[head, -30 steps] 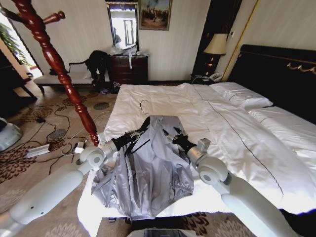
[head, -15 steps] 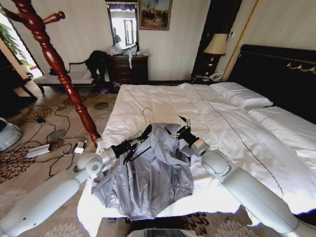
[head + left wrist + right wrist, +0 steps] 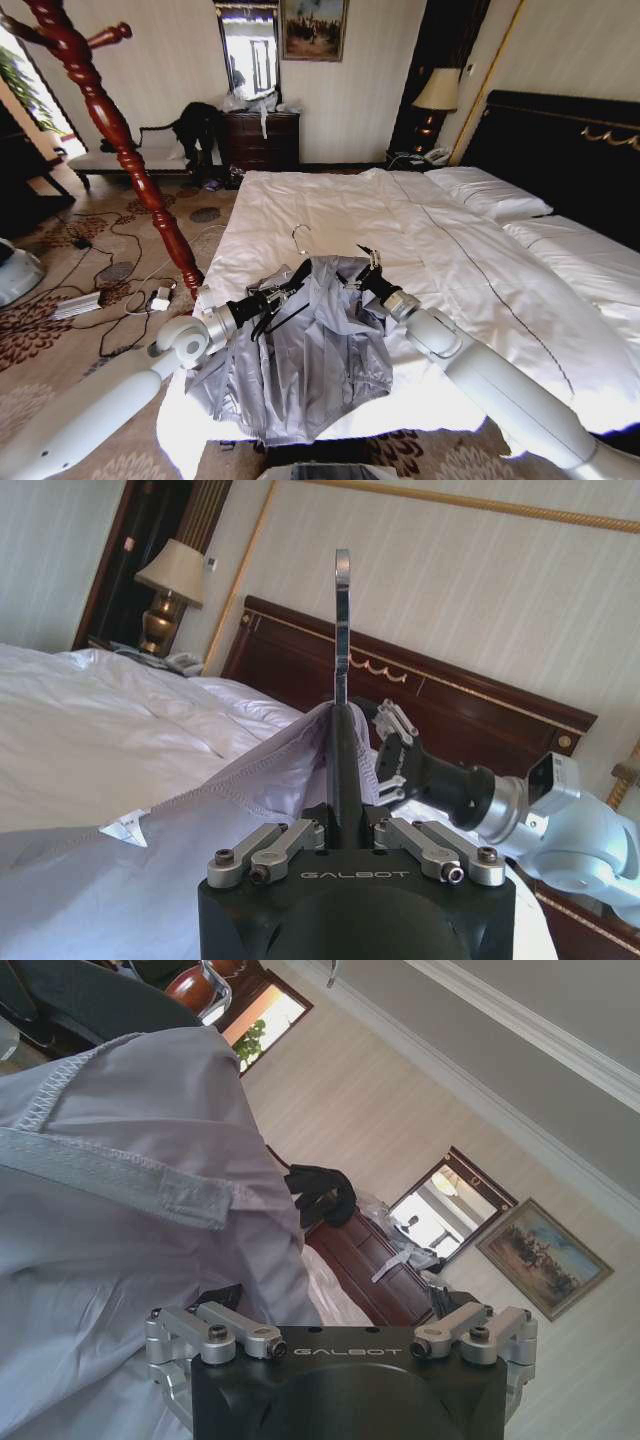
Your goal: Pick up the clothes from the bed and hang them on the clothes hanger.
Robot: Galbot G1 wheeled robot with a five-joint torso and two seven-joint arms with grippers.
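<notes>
Light grey jacket (image 3: 300, 350) lies spread on the near corner of the bed (image 3: 480, 260), hem gathered toward the bed's foot edge, collar end raised off the white duvet. Black clothes hanger (image 3: 283, 288) is inside the collar opening; its silver hook (image 3: 299, 236) stands up above the fabric. In the left wrist view the hook (image 3: 342, 620) rises straight from the hanger's black neck, with the jacket's stitched edge (image 3: 250, 775) draped over the shoulder of the hanger.

Left gripper (image 3: 272, 298) sits at the collar's left side, clamped on the clothes hanger: in the left wrist view (image 3: 345, 810) both finger linkages are drawn in against the black neck. Left arm reaches in from the lower left.

Right gripper (image 3: 368, 273) is at the collar's right side, touching the raised fabric. The left wrist view shows it (image 3: 390, 765) just behind the hanger, fingers open at the jacket edge. In the right wrist view, grey fabric (image 3: 120, 1220) fills the left side; the fingers stand wide apart.

Surroundings: white pillows (image 3: 490, 195) at the dark headboard (image 3: 560, 140), a lamp (image 3: 437, 92) on the nightstand, a red-brown wooden coat stand (image 3: 115, 130) left of the bed, a black garment heap (image 3: 198, 125) on the bench by the dresser (image 3: 260, 138).
</notes>
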